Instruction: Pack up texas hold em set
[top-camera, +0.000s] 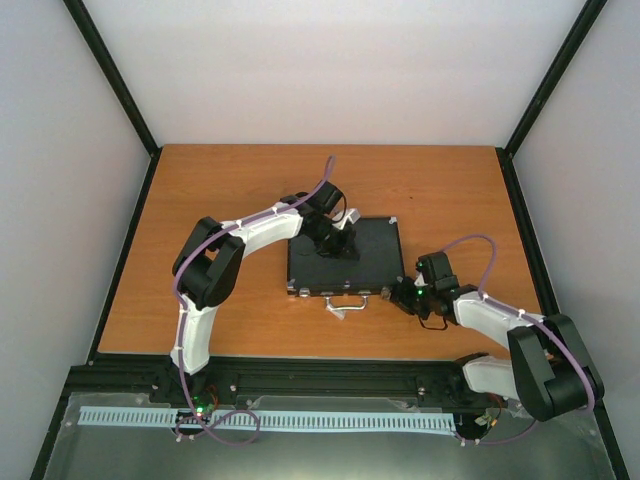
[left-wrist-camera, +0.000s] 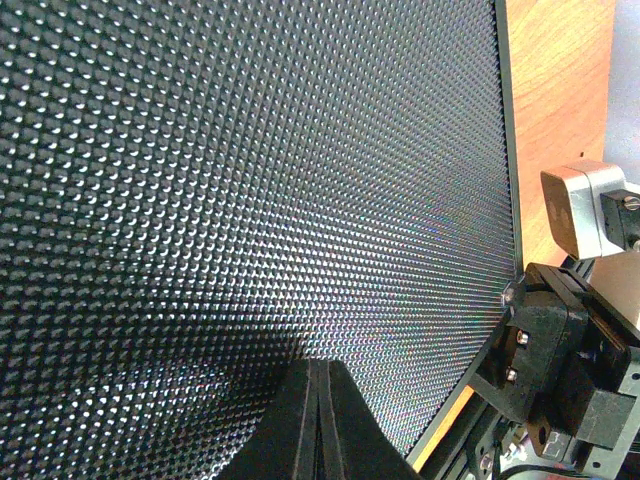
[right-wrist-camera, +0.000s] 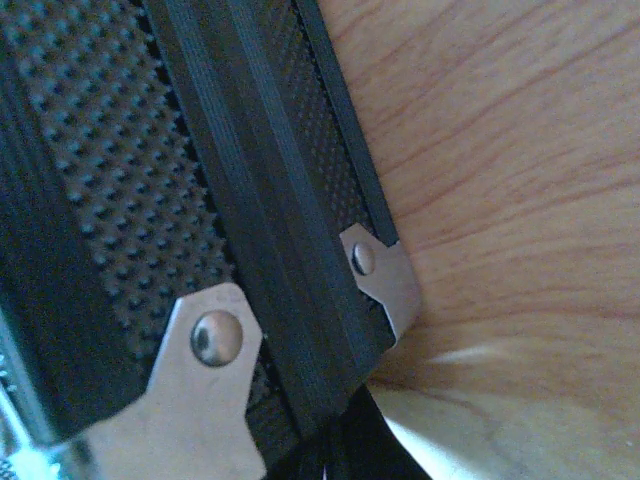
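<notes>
The texas hold em set shows as a black dimpled briefcase (top-camera: 372, 258), lid down, flat on the wooden table, its silver handle (top-camera: 345, 303) facing the arms. My left gripper (top-camera: 335, 250) is shut, its tips (left-wrist-camera: 320, 372) resting on the dimpled lid (left-wrist-camera: 250, 180) near the lid's middle. My right gripper (top-camera: 402, 294) is shut too and sits against the case's front right corner; in the right wrist view its dark tips (right-wrist-camera: 345, 452) touch the corner just below the silver corner brackets (right-wrist-camera: 385, 275). Nothing is held in either gripper.
The wooden table (top-camera: 230, 190) is bounded by black frame posts and white walls. My right arm's wrist (left-wrist-camera: 560, 340) shows close beside the case edge in the left wrist view. Bare wood (right-wrist-camera: 500, 150) lies right of the case corner.
</notes>
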